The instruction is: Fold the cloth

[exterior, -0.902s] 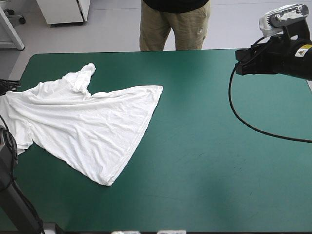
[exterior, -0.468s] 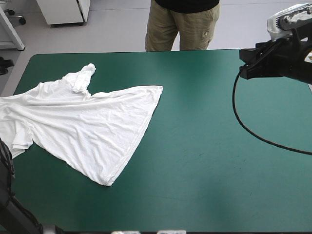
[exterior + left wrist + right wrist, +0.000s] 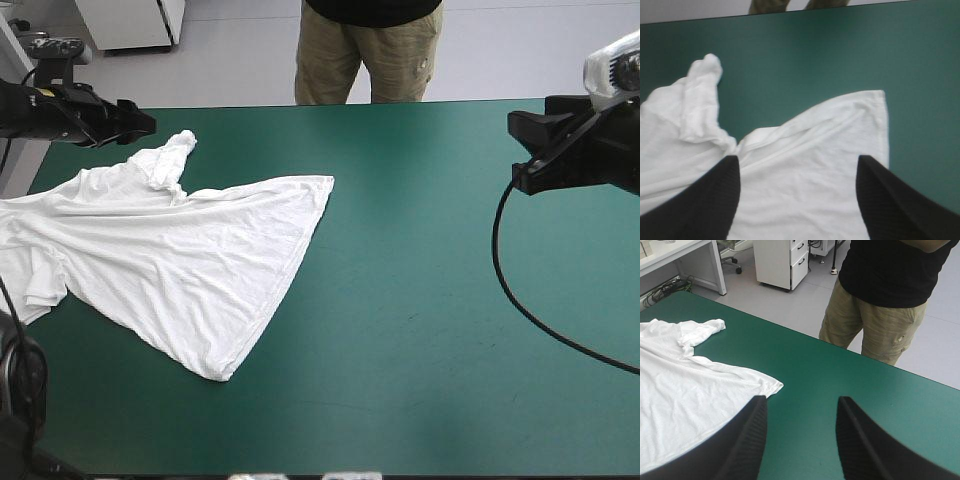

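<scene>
The left pincer (image 3: 797,161) is wide open. Its two black fingers (image 3: 705,205) stand well apart and hold nothing, and it hovers above the white T-shirt (image 3: 815,140). From above, the left pincer (image 3: 148,122) sits raised over the far left corner of the worktop (image 3: 420,330), just beside the shirt's bunched sleeve (image 3: 172,155).

The right pincer (image 3: 801,401) is also open, its fingers (image 3: 745,445) parted over bare teal-green cover, gripping nothing. From above, the right pincer (image 3: 520,152) hangs near the worktop's right edge, well apart from the shirt.

The T-shirt (image 3: 180,260) lies spread on the left half of the worktop and runs past the left edge. One hem corner reaches toward the middle; another points at the near edge.

Only the high view shows that near corner and the overhang at the left edge. The left wrist view shows the sleeve (image 3: 702,100) and the middle hem corner close up. The right wrist view shows the T-shirt (image 3: 680,390) from across the worktop.
</scene>
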